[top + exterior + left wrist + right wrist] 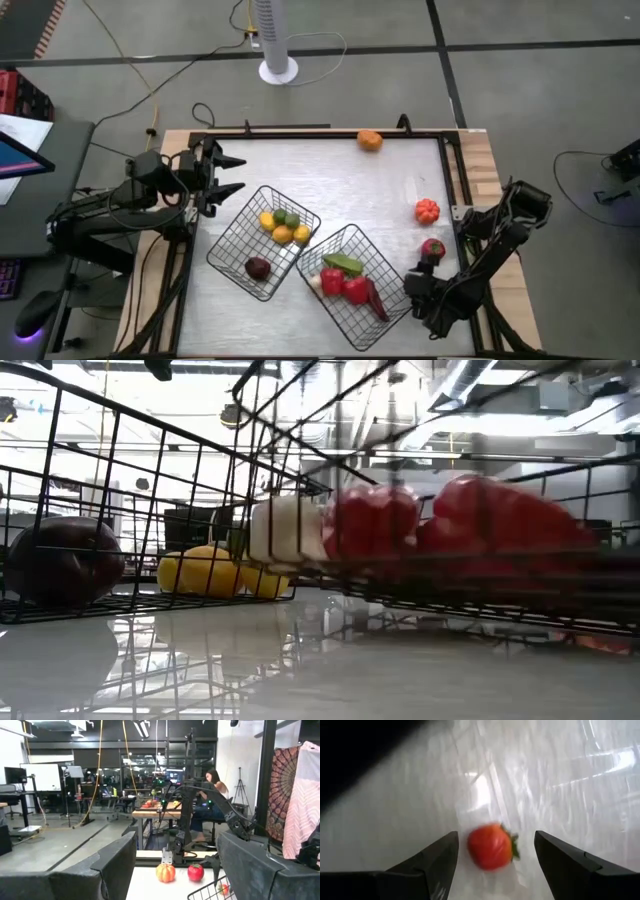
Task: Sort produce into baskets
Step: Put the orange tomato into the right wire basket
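Two wire baskets sit mid-desk: the left basket (262, 240) holds lemons, a lime and a dark plum; the right basket (350, 284) holds red peppers and something green. At four o'clock the right tool (495, 851) hangs over a strawberry (490, 846), fingers spread either side, not touching. An orange (370, 140) lies at one o'clock, a small pumpkin (427, 210) at three. The left tool (232, 174) waits at ten o'clock, half open, empty.
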